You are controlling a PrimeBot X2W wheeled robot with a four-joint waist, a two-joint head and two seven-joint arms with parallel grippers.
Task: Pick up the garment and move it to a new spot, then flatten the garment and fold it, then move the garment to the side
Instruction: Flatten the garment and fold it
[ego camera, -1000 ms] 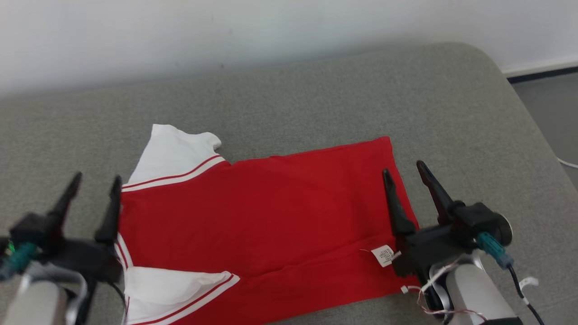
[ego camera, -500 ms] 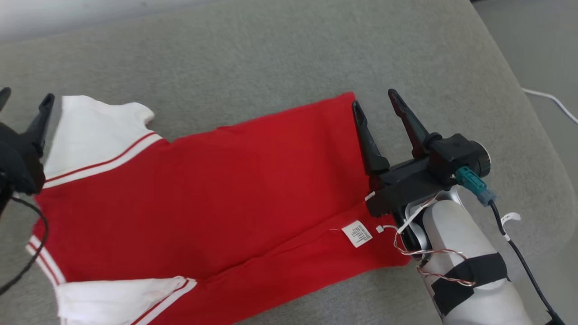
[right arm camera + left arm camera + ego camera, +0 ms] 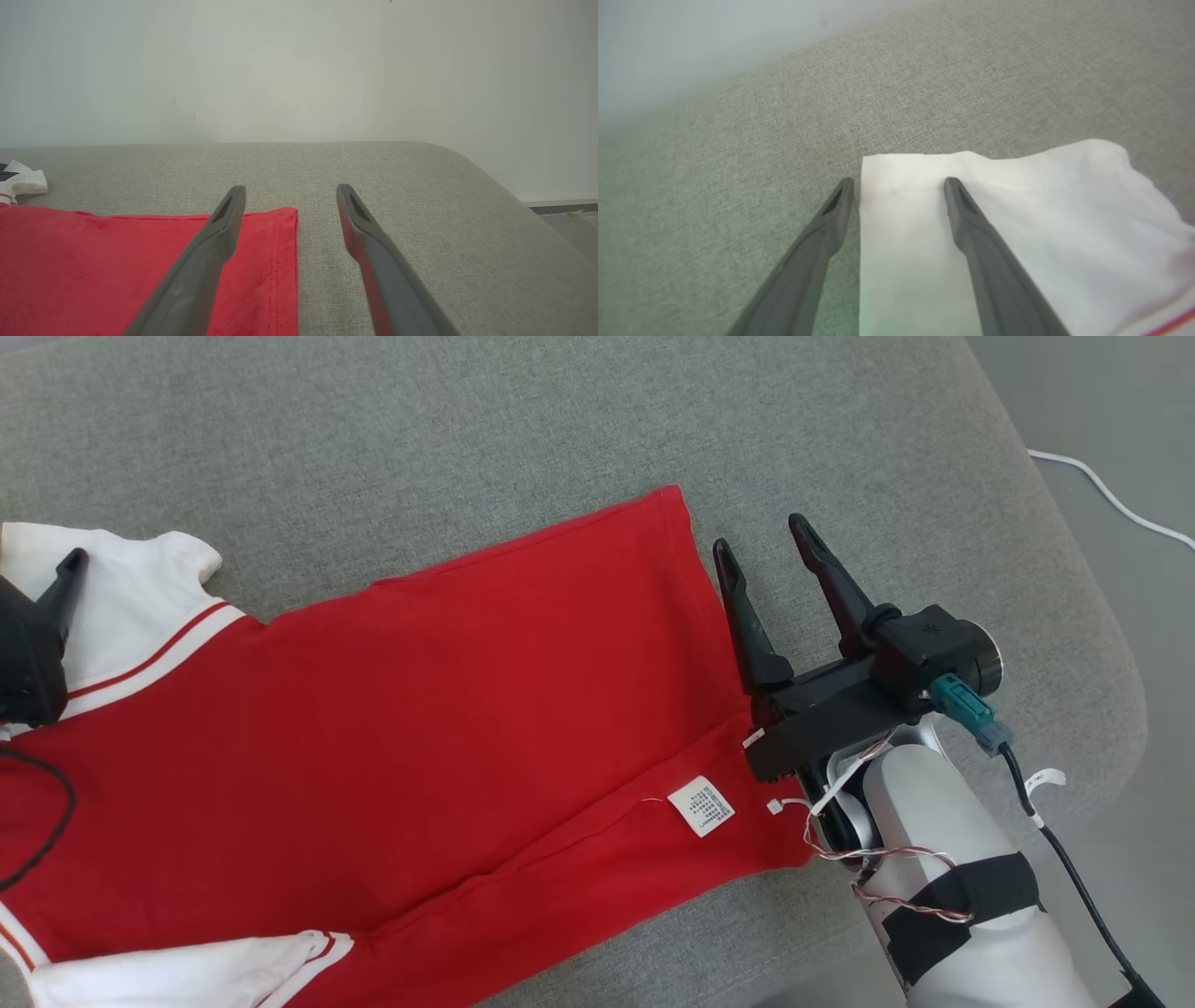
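A red garment (image 3: 373, 709) with white sleeves lies spread flat on a grey upholstered surface (image 3: 467, 420), stretching from the left edge of the head view toward the right. Its hem end points right and slightly away from the robot. A narrow strip along the near edge is folded over, and a small white care label (image 3: 701, 805) shows on it close to the hem. One white sleeve (image 3: 140, 588), trimmed with a red stripe, lies at the far left; a second sleeve (image 3: 187, 975) lies at the bottom left edge.

The right gripper (image 3: 758, 534) is at the hem end, its two dark fingers spread wide with nothing held. In the right wrist view, one finger lies over the red hem corner and the other over bare grey fabric just beside it. Whether the fingertips touch the cloth cannot be told.

The left gripper (image 3: 897, 182) is also spread wide and empty. In the left wrist view it straddles the side edge of the far sleeve, one finger over grey fabric and the other over white cloth near the sleeve's stitched end.

A white cable (image 3: 1111, 499) trails on the floor (image 3: 1074, 392) beyond the surface's rounded right corner, and a pale wall (image 3: 280, 70) stands behind it
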